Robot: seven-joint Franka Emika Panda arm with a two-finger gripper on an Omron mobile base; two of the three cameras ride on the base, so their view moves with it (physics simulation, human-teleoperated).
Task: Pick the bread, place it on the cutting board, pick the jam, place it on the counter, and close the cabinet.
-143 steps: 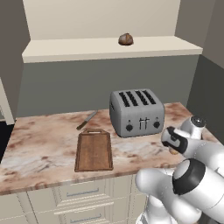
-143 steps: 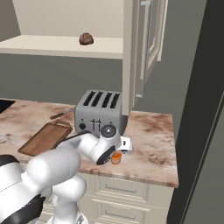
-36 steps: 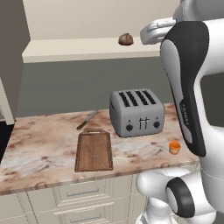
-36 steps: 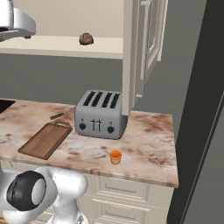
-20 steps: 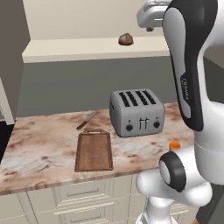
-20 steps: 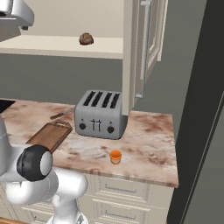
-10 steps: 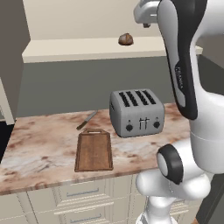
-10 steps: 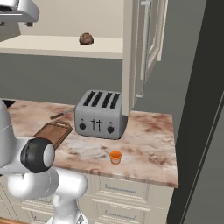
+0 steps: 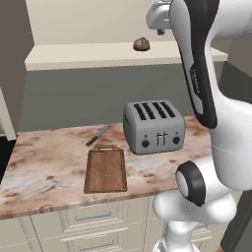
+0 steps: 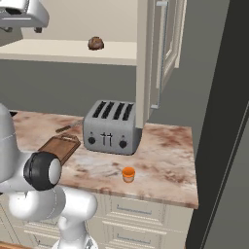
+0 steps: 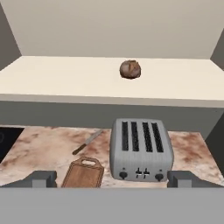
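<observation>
On the left of the long marbled beige-and-brown stone counter [image 9: 44, 162] lies the rectangular dark-brown wooden cutting board [image 9: 105, 169]. It lies flat, its long axis running front to back across the worktop, with the handle cut-out at the far end, toward the wall. Its grain shows as fine streaks along its length. Just beyond that handle end, a slim knife [image 9: 98, 135] with a dark handle and a grey blade lies at a slant, apart from the board. To the right of the board stands a boxy brushed-grey metal four-slot toaster [image 9: 153, 126], its slots dark and parallel, its front set with small dark knobs.

Above, on the plain cream shelf board [image 9: 74, 54], sits the small round dark-brown bread roll [image 9: 141, 44] with a lighter crusty top, alone and roughly over the toaster; being round, it has no clear long axis. The gripper [image 11: 112, 178] is raised to shelf height on the near side of the roll and faces it; its two small dark finger tips [image 11: 43, 177] stand wide apart with nothing between them.

Further right, the small squat orange jar of jam [image 10: 128, 174] stands upright on the counter in front of the toaster. Above it the cream-beige raised-panel door of the wall cabinet [image 10: 165, 44] hangs open, edge-on, with a slim vertical metal handle.
</observation>
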